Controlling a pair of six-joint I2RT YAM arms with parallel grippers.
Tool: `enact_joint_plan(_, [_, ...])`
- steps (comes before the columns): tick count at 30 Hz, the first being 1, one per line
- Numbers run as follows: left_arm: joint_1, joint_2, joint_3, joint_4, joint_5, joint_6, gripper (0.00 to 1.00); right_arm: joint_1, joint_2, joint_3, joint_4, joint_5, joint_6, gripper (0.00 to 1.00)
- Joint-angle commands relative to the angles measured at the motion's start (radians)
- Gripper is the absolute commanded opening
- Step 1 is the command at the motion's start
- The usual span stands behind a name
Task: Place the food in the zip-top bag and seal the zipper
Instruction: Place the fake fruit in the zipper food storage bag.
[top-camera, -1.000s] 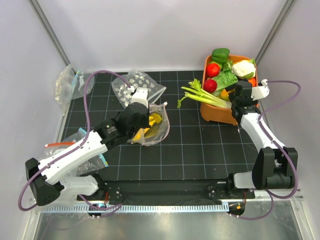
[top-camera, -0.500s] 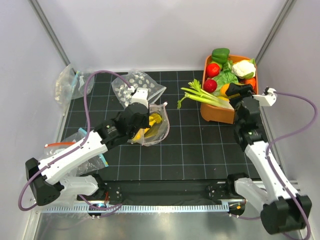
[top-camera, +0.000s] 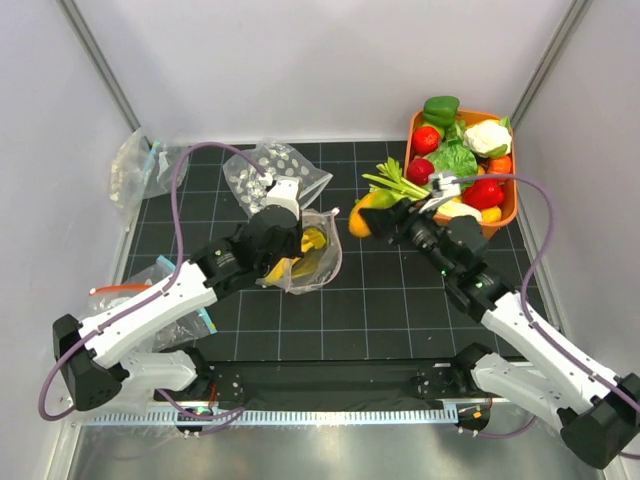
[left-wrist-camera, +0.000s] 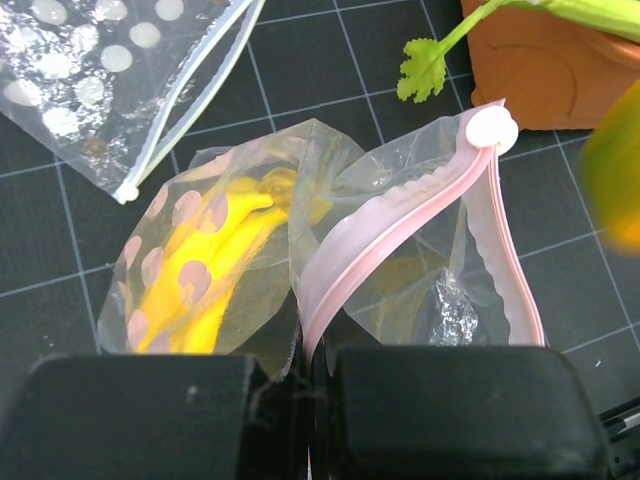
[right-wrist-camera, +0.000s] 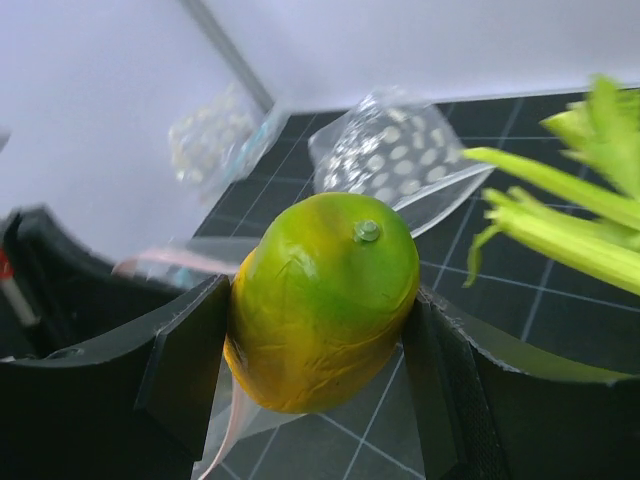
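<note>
Over on the left of the table, the left gripper was pinched fully closed on the near edge of the zip-top bag, apparently to prop it up with its mouth gaping toward the other arm; the pink zipper curved apart into an open loop, unsealed. A yellow banana bunch lay inside against the dotted face. The right gripper was partly closed around a green-yellow fruit, squeezed between both fingers and carried just beside the bag's mouth, away from the orange basket and its celery, presumably ready to drop in. I could not tell whether anything else was in the bag: its bottom sat behind the left fingers, and from the right wrist the fruit blocked most of the mouth. A second dotted bag lay flat beyond.
</note>
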Motion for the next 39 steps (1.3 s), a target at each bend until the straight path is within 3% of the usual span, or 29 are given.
enact_joint_plan(1, [0.021, 0.017, 0.009, 0.060, 0.045, -0.027, 0.00, 0.106, 0.037, -0.025, 0.154, -0.148, -0.120, 0.29])
enact_joint_plan(7, [0.051, 0.006, 0.001, 0.052, 0.056, -0.049, 0.00, 0.292, 0.071, -0.043, 0.228, -0.125, -0.238, 0.29])
enact_joint_plan(11, [0.053, -0.017, -0.009, 0.057, 0.048, -0.052, 0.00, 0.346, 0.106, -0.052, 0.276, -0.117, -0.256, 0.29])
enact_joint_plan(28, [0.053, -0.132, -0.055, 0.118, 0.170, -0.053, 0.00, 0.436, 0.235, -0.005, 0.257, 0.070, -0.329, 0.32])
enact_joint_plan(30, [0.053, -0.170, -0.071, 0.143, 0.160, -0.052, 0.01, 0.438, 0.258, 0.006, 0.246, 0.082, -0.333, 0.38])
enact_joint_plan(31, [0.053, -0.184, -0.091, 0.151, 0.157, -0.052, 0.00, 0.436, 0.264, 0.014, 0.239, 0.085, -0.333, 0.56])
enact_joint_plan(33, [0.053, -0.228, -0.108, 0.175, 0.150, -0.055, 0.01, 0.436, 0.267, 0.018, 0.231, 0.087, -0.332, 0.72])
enact_joint_plan(34, [0.053, -0.239, -0.117, 0.183, 0.139, -0.055, 0.01, 0.438, 0.264, 0.017, 0.230, 0.102, -0.332, 0.91])
enact_joint_plan(39, [0.053, -0.246, -0.132, 0.186, 0.088, -0.058, 0.00, 0.438, 0.206, 0.009, 0.213, 0.131, -0.336, 0.95])
